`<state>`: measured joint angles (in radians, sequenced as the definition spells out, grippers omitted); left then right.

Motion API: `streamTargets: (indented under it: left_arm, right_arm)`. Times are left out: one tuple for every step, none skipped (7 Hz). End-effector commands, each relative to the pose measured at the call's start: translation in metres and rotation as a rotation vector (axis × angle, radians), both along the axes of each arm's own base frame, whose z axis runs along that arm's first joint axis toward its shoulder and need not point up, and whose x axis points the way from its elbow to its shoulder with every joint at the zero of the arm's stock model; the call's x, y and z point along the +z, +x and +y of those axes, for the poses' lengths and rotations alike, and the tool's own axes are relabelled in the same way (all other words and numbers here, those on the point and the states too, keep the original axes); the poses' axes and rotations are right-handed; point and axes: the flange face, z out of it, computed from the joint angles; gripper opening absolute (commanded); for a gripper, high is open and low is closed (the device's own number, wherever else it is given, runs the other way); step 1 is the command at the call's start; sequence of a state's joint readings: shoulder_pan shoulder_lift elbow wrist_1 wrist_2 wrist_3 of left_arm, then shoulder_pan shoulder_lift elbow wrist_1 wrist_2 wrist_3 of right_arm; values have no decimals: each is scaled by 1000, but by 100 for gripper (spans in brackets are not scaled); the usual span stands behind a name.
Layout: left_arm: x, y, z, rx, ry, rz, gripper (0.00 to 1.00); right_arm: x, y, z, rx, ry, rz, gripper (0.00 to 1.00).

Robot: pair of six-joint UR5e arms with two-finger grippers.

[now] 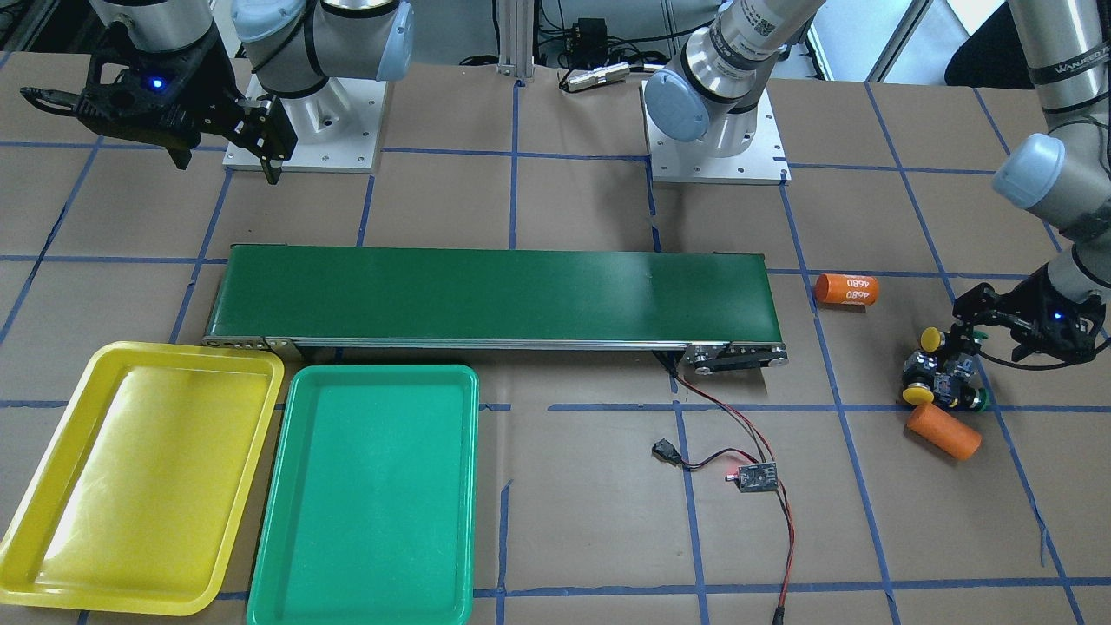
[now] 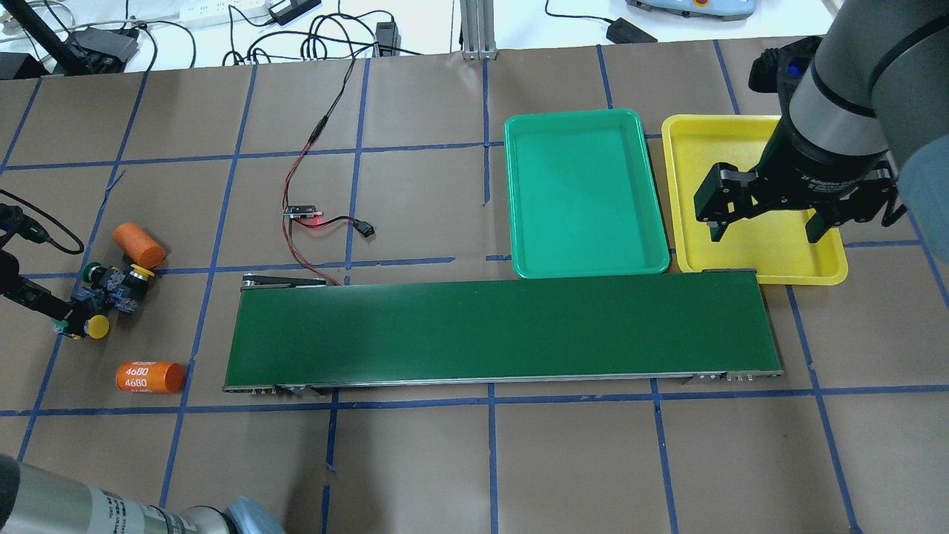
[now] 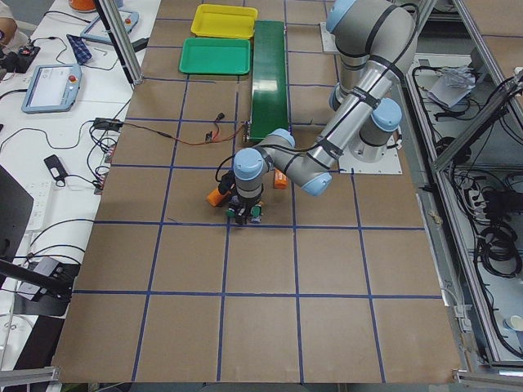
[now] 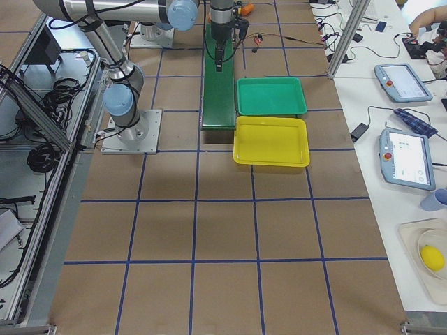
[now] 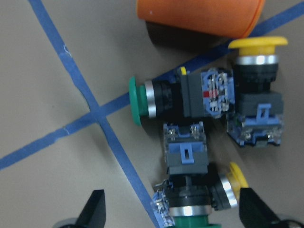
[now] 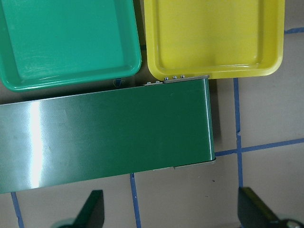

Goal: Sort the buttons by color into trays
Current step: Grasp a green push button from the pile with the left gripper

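Four buttons lie bunched together (image 1: 942, 373) at the table's left end; they also show in the overhead view (image 2: 111, 293). In the left wrist view I see a green cap (image 5: 137, 100), a yellow cap (image 5: 259, 43), a second yellow cap (image 5: 236, 176) and a second green cap (image 5: 190, 221). My left gripper (image 5: 173, 213) is open and low over the bunch, with the two nearest buttons between its fingers. My right gripper (image 2: 764, 222) is open and empty high above the belt's end, by the yellow tray (image 2: 741, 148). The green tray (image 2: 586, 193) lies beside the yellow one. Both trays hold nothing.
A long dark-green conveyor belt (image 2: 497, 334) runs between the buttons and the trays. An orange cylinder (image 2: 139, 245) touches the bunch, and another marked 4680 (image 2: 150, 377) lies close by. A small circuit board with red-black wires (image 2: 304, 211) lies beyond the belt.
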<state>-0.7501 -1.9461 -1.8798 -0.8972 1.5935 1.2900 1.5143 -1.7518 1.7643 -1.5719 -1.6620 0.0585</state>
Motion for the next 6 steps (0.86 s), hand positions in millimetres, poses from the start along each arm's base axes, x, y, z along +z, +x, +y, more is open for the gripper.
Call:
streamTargets:
  left_arm:
    - [-4, -4, 0, -5, 26, 11, 79]
    - [-5, -6, 2, 3, 38, 24, 79]
    - [-6, -7, 2, 3, 46, 32, 73]
    - [-4, -7, 2, 1, 44, 30, 48]
    - [-3, -7, 3, 0, 43, 29, 26]
    - [0, -7, 2, -2, 40, 26, 15]
  right_arm:
    - [-1, 1, 1, 0, 5, -1, 100]
    - [0, -2, 1, -1, 7, 17, 100]
    - [0, -3, 2, 2, 9, 40, 100]
    - [0, -3, 0, 2, 3, 39, 100]
    - [3, -4, 0, 0, -4, 40, 100]
    - [1, -3, 1, -1, 0, 39, 100]
